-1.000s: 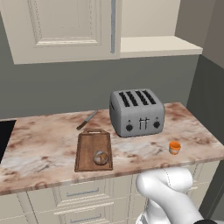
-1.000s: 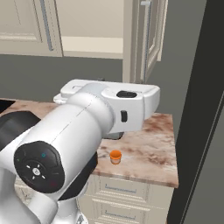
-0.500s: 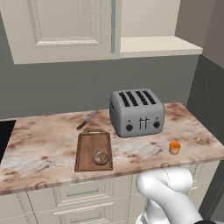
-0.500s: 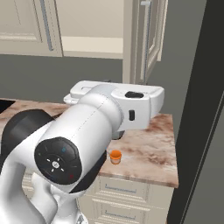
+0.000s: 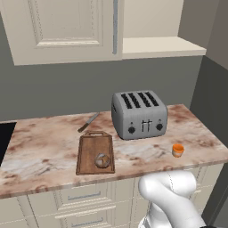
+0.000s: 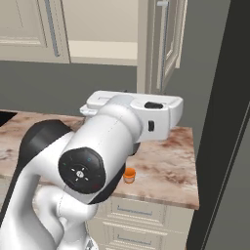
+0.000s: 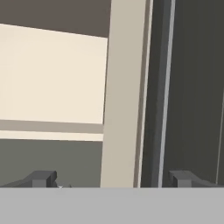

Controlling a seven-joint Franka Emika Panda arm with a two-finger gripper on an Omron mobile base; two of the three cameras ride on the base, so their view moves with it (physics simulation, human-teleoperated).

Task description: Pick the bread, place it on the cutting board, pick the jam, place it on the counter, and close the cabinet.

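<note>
Left base: bread (image 5: 103, 160) on cutting board (image 5: 95, 153), jam (image 5: 178, 150) on counter (image 5: 40, 151) near right front edge. Right base: cabinet (image 6: 168, 39) door ajar. Hand: claw (image 7: 113, 179) wide open, empty, straddling door edge; push flat, steady.

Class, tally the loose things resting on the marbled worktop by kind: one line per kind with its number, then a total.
Toaster: 1
Cutting board: 1
Bread roll, on the board: 1
Orange jam jar: 1
Knife: 1
Total: 5
</note>
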